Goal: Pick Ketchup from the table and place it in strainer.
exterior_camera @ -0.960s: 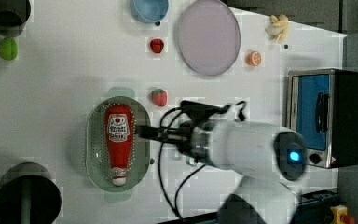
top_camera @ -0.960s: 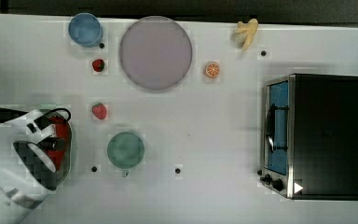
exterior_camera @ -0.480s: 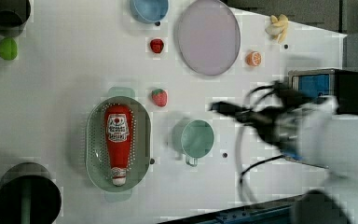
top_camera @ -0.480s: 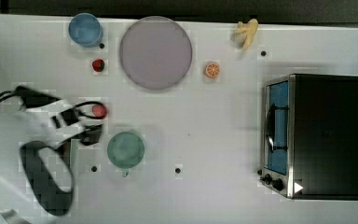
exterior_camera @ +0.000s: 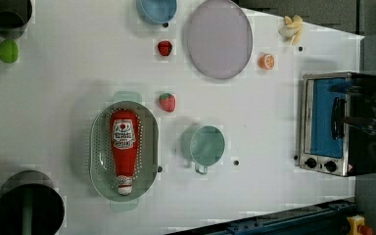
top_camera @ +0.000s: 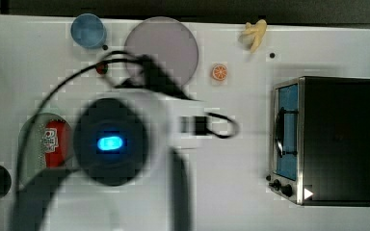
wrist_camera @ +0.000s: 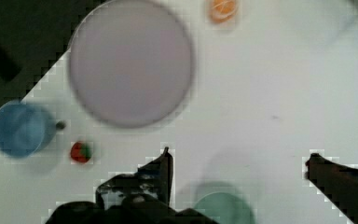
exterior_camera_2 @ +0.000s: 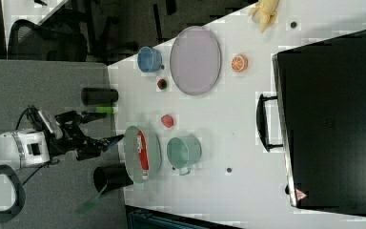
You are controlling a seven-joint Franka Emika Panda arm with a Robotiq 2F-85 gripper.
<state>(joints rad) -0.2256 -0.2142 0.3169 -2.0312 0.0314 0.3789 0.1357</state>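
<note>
On the left view's left half I see the pale mint-green oval plastic strainer (exterior_camera: 124, 152) with its perforated bottom, and the small red Ketchup bottle (exterior_camera: 123, 147) with the white label lies flat inside it, cap toward the near end. So I judge the placing done; nothing of the task looks left but clearing the arm off.

Moving right across the left view: a red strawberry (exterior_camera: 167, 102) sits just beside the strainer's rim, then the round green cup (exterior_camera: 204, 145) stands near, then the lilac round plate (exterior_camera: 219, 38), an orange slice (exterior_camera: 266, 61), and at the far right the silver toaster oven (exterior_camera: 329, 123).

From my top view the strainer (top_camera: 29, 139) and the Ketchup (top_camera: 54, 143) peek out under the blurred arm body, which covers the middle of the table (top_camera: 241, 192).

On my wrist view the pincer (wrist_camera: 240, 165) stands wide, its two dark fingers (wrist_camera: 161, 175) far apart with nothing between them. It holds nothing and touches nothing, hanging above bare table with the green cup below and the plate beyond.
</note>
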